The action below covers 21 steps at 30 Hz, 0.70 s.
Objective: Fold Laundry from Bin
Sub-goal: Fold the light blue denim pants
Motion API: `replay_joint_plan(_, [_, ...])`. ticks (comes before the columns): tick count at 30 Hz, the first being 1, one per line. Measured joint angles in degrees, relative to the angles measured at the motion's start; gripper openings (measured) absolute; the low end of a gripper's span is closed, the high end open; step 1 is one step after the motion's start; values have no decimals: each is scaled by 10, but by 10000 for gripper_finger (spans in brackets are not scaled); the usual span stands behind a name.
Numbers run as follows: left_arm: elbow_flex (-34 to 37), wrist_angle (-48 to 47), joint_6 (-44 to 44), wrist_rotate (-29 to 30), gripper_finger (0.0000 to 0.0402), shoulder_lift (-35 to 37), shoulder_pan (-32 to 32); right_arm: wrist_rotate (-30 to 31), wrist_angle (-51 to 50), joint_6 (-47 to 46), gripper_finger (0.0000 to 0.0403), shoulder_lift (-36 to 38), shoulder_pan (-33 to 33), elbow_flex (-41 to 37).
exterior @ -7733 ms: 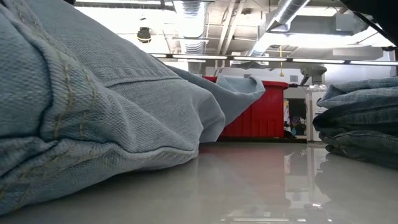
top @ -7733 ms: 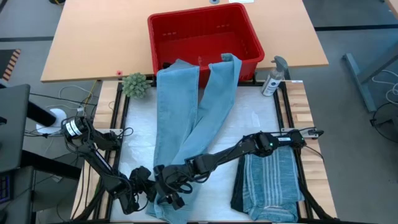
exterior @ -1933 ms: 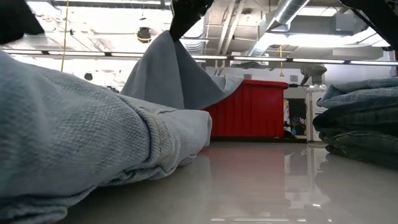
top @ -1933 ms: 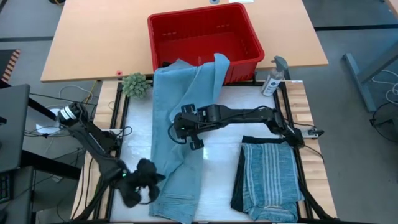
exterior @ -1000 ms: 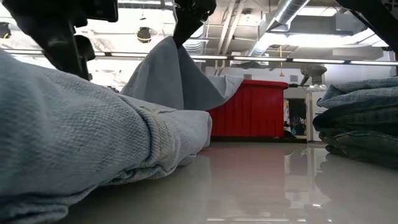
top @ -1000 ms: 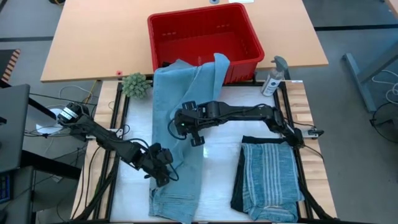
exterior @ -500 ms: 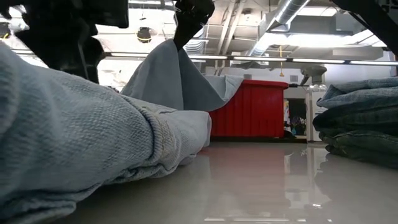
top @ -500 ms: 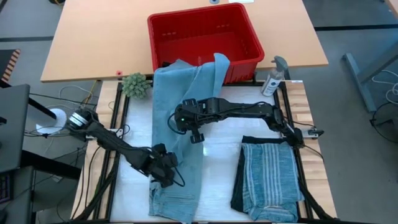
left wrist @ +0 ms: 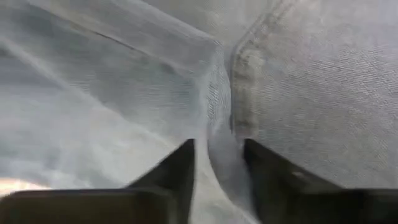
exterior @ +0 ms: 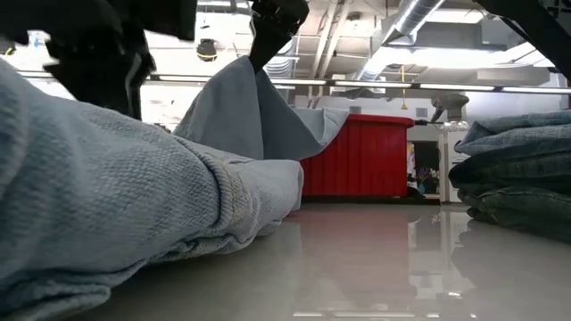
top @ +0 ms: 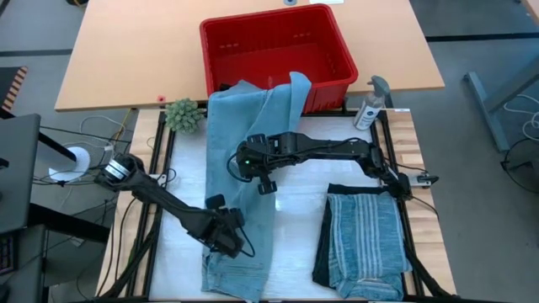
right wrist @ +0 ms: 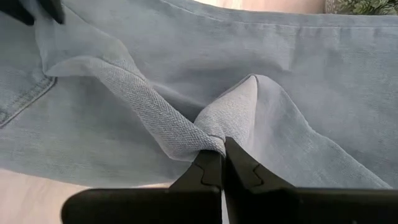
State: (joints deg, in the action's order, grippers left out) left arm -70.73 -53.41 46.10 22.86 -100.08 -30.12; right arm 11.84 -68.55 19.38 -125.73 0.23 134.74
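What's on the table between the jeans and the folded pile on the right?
Nothing: in the high view a bare strip of table separates the jeans from the folded pile; the low view shows the same.

The room is bright, lit from above by long ceiling lights (exterior: 294,13) that look washed-out white in the low view. The shiny table (exterior: 375,259) mirrors the red bin (exterior: 361,156) and has pale glare streaks on it, and the close jeans (exterior: 107,205) look big and soft at the left edge. The left wrist view is blurry all over, while the right wrist view is sharp, with soft shadows under the cloth folds.
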Motion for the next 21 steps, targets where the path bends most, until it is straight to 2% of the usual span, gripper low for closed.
replay_joint_plan(3, [-19,-19,6,14,32,1,-14,0,1,-1,21,0,0,0])
replay_joint_plan(4, [-21,-21,10,14,17,1,-19,0,2,-3,21,0,0,0])
replay_joint_plan(8, [-15,-27,89,21,9,1,-47,1,7,-7,21,0,0,0])
replay_joint_plan(14, [8,-33,195,41,3,1,-90,3,67,-29,21,0,-7,0])
replay_joint_plan(21, [34,-118,315,41,3,1,-132,5,113,-54,23,-11,-13,0])
